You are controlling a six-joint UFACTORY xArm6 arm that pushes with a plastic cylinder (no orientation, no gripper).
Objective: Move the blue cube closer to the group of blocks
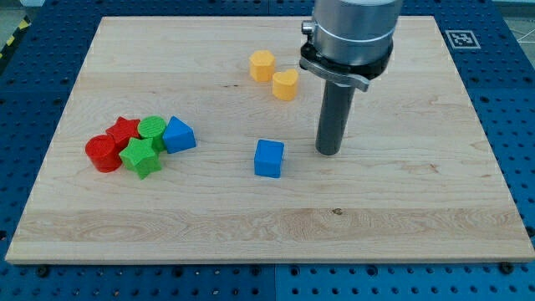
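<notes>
A: Camera view. What stands where on the table (pixel 401 209)?

B: The blue cube (pixel 269 159) sits alone near the middle of the wooden top. Just to its right, apart from it, my tip (pixel 328 153) rests on the wood. The tool is a plain rod with nothing to open or close, and it holds nothing.

A: And the group?

B: Toward the view's left: a red cylinder (pixel 103 153), a red star (pixel 124 130), a green cylinder (pixel 153 129), a green star (pixel 140 157) and a second blue block (pixel 178 135), wedge-like in shape, all touching or nearly so. Two yellow blocks (pixel 274 74) lie near the view's top, well apart from the rest.

A: How would the cube handle?

B: It looks small, rigid and light, likely to slide readily on the smooth wood. It cannot be gripped; contact should come on its right face, centred, since an off-centre push would probably turn it or let it slip aside. The tip appears already on the proper side for a leftward push.
</notes>
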